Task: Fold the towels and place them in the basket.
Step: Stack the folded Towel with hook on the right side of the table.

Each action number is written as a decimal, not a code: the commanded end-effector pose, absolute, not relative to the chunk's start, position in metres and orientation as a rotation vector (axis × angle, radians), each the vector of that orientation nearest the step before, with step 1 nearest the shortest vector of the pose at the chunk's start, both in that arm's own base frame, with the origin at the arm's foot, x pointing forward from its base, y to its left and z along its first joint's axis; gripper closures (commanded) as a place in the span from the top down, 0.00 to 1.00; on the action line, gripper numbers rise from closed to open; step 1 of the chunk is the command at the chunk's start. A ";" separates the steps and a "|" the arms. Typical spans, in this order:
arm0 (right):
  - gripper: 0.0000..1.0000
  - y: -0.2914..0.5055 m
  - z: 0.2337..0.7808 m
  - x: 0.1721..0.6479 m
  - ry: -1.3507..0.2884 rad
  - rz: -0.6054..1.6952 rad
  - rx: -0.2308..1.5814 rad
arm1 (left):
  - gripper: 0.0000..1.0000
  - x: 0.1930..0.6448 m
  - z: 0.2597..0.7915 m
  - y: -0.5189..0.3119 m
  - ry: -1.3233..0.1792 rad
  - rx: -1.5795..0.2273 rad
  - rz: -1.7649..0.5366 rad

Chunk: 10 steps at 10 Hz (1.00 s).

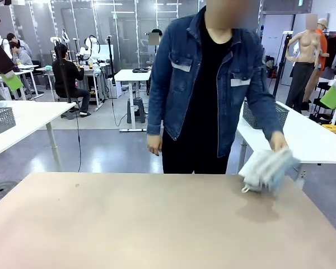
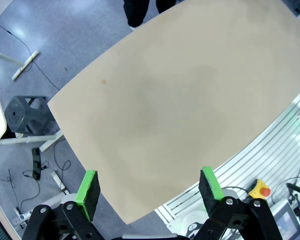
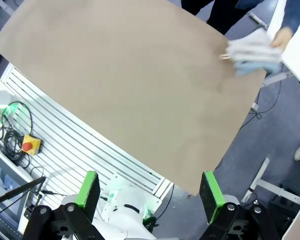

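Left end effector [image 2: 149, 189]: mine, released, fingers spread wide, green pads [image 2: 88, 188] well apart. Holds nothing, touches nothing; hangs high over the bench [image 2: 170, 100].
Right end effector [image 3: 149, 189]: mine, released, equally wide, nothing between the pads [image 3: 210, 190]. Hangs above the bench's near edge, no contact.
Towels [image 1: 267, 167]: a bunched pale bundle, whitish with some blue-grey, motion-blurred. Front view: at about 3 o'clock on the bench, near its far right corner. Right wrist view: at about 1 o'clock [image 3: 252, 51]. Cannot tell how many cloths, or whether the bundle rests on the bench or sits just above it.
Person's hand [image 1: 278, 140]: on top of the bundle, gripping it; denim sleeve above.
Bench surface: bare tan top, one small dark spot [image 2: 103, 82] near the far left.
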State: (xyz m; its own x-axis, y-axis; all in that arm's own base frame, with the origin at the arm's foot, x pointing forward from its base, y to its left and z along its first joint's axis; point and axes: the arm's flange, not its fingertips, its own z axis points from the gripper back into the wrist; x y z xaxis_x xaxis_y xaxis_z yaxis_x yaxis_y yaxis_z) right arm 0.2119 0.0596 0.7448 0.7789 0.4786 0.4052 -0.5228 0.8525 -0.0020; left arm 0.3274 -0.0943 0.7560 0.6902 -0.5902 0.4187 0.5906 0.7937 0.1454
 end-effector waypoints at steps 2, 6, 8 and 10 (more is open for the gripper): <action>1.00 0.059 0.746 0.213 -0.406 0.546 0.106 | 1.00 0.325 0.758 -0.094 -0.455 -0.004 -0.651; 1.00 0.059 0.746 0.213 -0.406 0.546 0.106 | 1.00 0.325 0.758 -0.094 -0.455 -0.004 -0.651; 1.00 0.059 0.746 0.213 -0.406 0.546 0.106 | 1.00 0.325 0.758 -0.094 -0.455 -0.004 -0.651; 1.00 0.059 0.746 0.213 -0.406 0.546 0.106 | 1.00 0.325 0.758 -0.094 -0.455 -0.004 -0.651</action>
